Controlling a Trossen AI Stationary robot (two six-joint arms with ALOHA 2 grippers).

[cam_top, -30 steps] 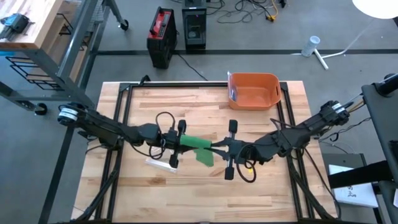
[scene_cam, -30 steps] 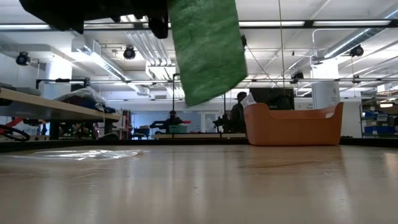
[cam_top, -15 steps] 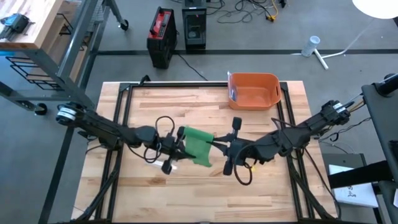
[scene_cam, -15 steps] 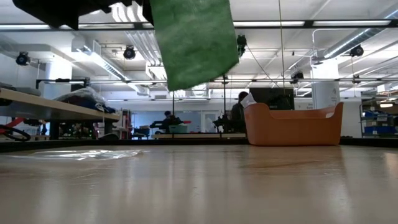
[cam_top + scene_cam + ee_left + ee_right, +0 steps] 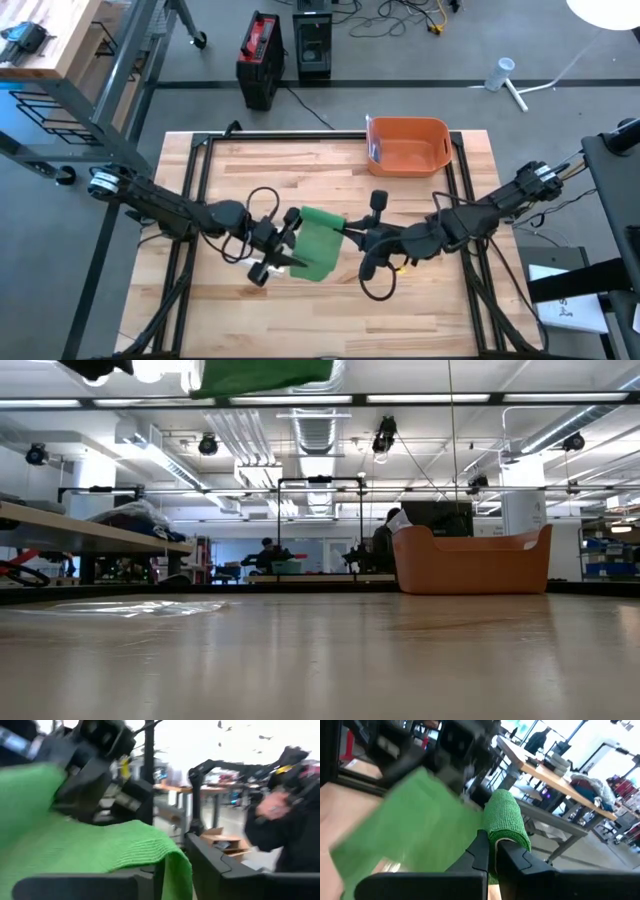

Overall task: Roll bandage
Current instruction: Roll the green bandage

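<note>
Bandage, green, held mid-air between both arms.
Right fingers clenched on its rolled end; left fingers' state: cannot tell. Risk: a loose left grip lets it unroll.

Two dark jointed arms trailing looped black cables.

the bandage hangs above the table near its middle, between the left tool on its left side and the right tool on its right. the bin sits at the table's far edge, right of centre, well apart from both.
</note>
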